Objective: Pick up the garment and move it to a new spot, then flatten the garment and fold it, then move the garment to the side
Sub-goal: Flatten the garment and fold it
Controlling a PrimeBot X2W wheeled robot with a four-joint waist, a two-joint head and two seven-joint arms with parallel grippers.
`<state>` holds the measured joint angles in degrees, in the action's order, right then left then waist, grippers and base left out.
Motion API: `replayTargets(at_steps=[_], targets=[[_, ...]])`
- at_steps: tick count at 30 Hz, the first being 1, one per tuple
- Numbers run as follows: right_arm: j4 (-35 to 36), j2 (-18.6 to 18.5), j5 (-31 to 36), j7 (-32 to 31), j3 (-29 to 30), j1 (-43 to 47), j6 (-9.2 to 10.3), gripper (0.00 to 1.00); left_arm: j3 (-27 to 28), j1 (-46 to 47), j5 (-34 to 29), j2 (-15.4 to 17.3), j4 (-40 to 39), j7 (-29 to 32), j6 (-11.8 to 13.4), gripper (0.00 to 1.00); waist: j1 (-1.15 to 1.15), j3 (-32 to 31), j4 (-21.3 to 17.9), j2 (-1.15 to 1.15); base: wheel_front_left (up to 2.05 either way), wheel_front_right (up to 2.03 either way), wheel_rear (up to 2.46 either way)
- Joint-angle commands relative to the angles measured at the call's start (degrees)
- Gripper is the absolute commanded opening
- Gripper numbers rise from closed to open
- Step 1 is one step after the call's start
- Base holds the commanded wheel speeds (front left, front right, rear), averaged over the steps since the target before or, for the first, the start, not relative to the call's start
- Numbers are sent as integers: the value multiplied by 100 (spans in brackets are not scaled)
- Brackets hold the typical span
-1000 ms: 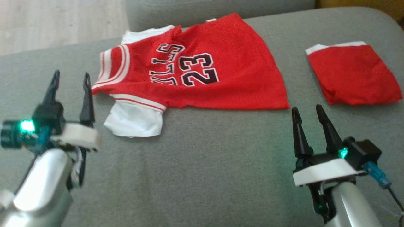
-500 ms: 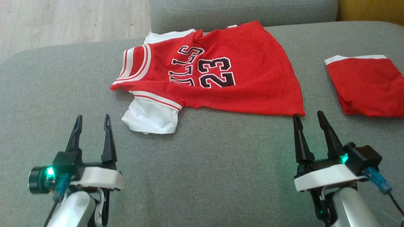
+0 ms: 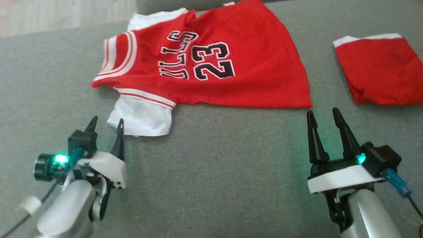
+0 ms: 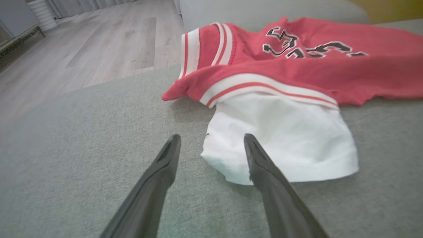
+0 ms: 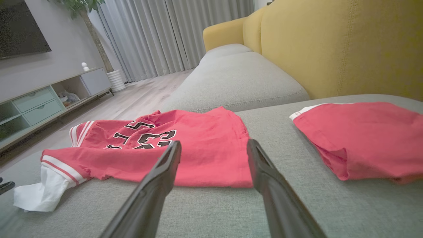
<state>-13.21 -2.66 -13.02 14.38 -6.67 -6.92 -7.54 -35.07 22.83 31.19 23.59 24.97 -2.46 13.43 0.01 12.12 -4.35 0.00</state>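
Pointing toward the jersey (image 3: 261, 62), left fingers (image 4: 162, 175) and right fingers (image 5: 162, 175) stand parted, empty; right wrist view adds a yellow backrest (image 5: 330, 49).

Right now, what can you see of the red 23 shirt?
The jersey is red cloth, with a black-and-white 23 and letters, striped white trim at neck and armhole, and white sleeves poking out. It lies spread but wrinkled on the grey sofa. The open left claw points at the near sleeve.
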Motion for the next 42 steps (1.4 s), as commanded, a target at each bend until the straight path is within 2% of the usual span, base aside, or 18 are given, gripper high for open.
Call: replayTargets(at_steps=[1, 11, 12, 13, 14, 15, 22, 29, 34, 38, 42], targets=[[186, -21, 24, 62, -118, -178, 5, 100, 195, 328, -35, 221, -1, 56, -55, 100, -1, 101, -100, 0, 0, 0, 0], [161, -21, -38, 62, -122, -210, 5, 100, 8, 583, -85, 272, 746, 397, -190, 100, -1, 196, -254, 0, 0, 0, 0], [157, -21, -41, 62, -125, -215, 5, 100, -14, 594, -91, 270, 793, 428, -197, 93, -1, 197, -258, 0, 0, 0, 0], [153, -21, -46, 62, -126, -220, 5, 100, -22, 602, -82, 261, 827, 444, -204, 43, -1, 195, -261, 0, 0, 0, 0], [150, -21, -53, 62, -126, -225, 5, 100, -28, 609, -72, 252, 850, 447, -217, 7, -1, 193, -261, 0, 0, 0, 0], [147, -21, -58, 62, -126, -229, 5, 100, -35, 614, -64, 247, 871, 442, -234, 0, -1, 189, -260, 0, 0, 0, 0], [105, -21, -30, 62, -70, -213, 5, 100, 69, 651, -30, 200, 680, -41, -213, 0, -1, 80, -145, 0, 0, 0, 0], [-17, -21, 227, -10, 104, -357, 5, 100, 358, 617, -56, 130, -3, -888, 102, 0, -1, -38, 199, 0, 0, 0, 0], [-452, -21, 890, -744, 523, -674, 5, 100, 449, 537, -167, 89, -553, -1128, 268, 0, -1, -60, 484, 0, 0, 0, 0], [-934, -21, 854, -1351, 938, -969, 5, 100, 362, 427, -261, 57, -869, -1169, 289, 0, -1, -24, 662, 0, 0, 0, 0], [-1304, -21, 834, -1515, 1108, -1186, 5, 100, 257, 387, -314, 35, -992, -1167, 266, 0, -1, 24, 752, 0, 0, 0, 0]])
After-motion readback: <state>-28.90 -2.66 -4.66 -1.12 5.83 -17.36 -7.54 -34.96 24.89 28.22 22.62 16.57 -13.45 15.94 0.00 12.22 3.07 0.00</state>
